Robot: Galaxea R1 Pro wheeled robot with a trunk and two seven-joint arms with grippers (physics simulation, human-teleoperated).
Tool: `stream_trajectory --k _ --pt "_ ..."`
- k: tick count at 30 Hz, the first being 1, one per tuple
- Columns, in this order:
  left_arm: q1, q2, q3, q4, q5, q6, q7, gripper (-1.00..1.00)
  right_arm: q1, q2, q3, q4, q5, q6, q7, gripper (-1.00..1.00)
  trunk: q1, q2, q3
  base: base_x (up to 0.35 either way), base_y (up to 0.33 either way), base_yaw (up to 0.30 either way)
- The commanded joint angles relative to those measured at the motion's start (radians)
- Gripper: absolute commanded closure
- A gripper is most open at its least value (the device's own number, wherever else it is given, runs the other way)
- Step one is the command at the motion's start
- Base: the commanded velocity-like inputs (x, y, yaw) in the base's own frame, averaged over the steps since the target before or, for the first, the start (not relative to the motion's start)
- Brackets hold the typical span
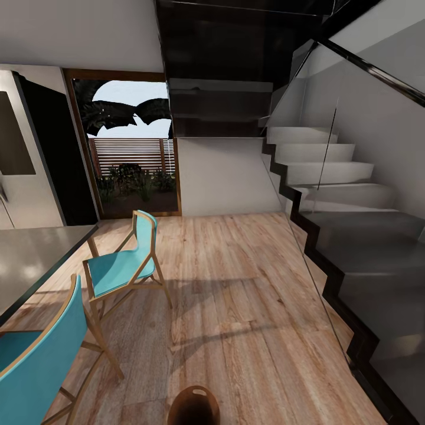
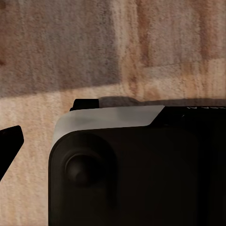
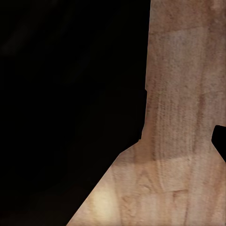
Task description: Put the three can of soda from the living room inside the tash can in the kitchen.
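Observation:
The brown, coppery-rimmed trash can [image 1: 193, 406] stands on the light wood floor at the bottom edge of the head view, its slot handle cut-out facing me. The orange soda cans are out of view. In the left wrist view one dark fingertip [image 2: 10, 140] hangs over the floor beside the robot's own black and grey body [image 2: 136, 165]. In the right wrist view a dark fingertip [image 3: 220, 141] juts in at the edge, over floor boards, with a large black shape [image 3: 66, 103] across from it. Neither gripper holds anything.
A stainless-steel fridge [image 1: 23, 153] stands at the far left, beside a wood-framed glass door [image 1: 133, 159]. A grey table [image 1: 32, 260] and two turquoise chairs [image 1: 124, 265] [image 1: 35, 354] are on the left. A glass-sided staircase [image 1: 348, 236] rises along the right.

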State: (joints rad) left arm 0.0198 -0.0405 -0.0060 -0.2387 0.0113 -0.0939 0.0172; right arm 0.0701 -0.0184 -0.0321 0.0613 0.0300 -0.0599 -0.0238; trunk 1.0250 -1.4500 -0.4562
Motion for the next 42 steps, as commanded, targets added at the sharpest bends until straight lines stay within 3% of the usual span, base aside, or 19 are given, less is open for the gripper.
stream_trajectory --k 1,42 --pt "0.000 0.000 0.000 0.000 0.000 0.000 0.000 -1.00 0.000 0.000 0.000 0.000 0.000 0.000 0.000 -1.00 0.000 0.000 0.000 0.000 0.000 0.000" --pt "0.000 0.000 0.000 0.000 0.000 0.000 0.000 -1.00 0.000 0.000 0.000 0.000 0.000 0.000 0.000 -1.00 0.000 0.000 0.000 0.000 0.000 0.000"
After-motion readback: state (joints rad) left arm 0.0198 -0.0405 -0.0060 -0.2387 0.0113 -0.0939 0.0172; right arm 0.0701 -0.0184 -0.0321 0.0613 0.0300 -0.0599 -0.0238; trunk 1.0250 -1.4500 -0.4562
